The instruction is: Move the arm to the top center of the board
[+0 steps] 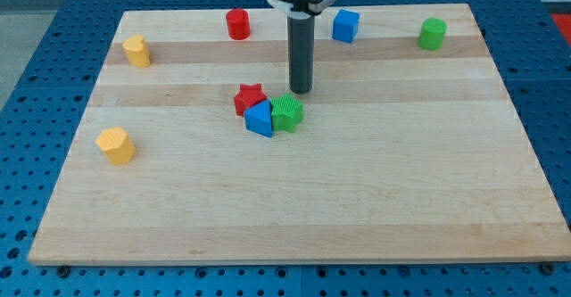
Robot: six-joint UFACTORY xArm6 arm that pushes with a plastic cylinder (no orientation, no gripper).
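Observation:
My tip (302,91) sits on the wooden board (357,199) a little above its middle, just above the green block (288,113). That green block touches a blue block (260,119), and a red star (251,97) lies against the blue one at its upper left. The dark rod (302,52) rises straight to the view's top. A red cylinder (237,24) and a blue cube (346,26) stand near the board's top edge, left and right of the rod.
A green cylinder (433,34) stands at the top right. A yellow block (136,51) is at the upper left and another yellow block (116,145) at the left edge. A blue perforated table (544,83) surrounds the board.

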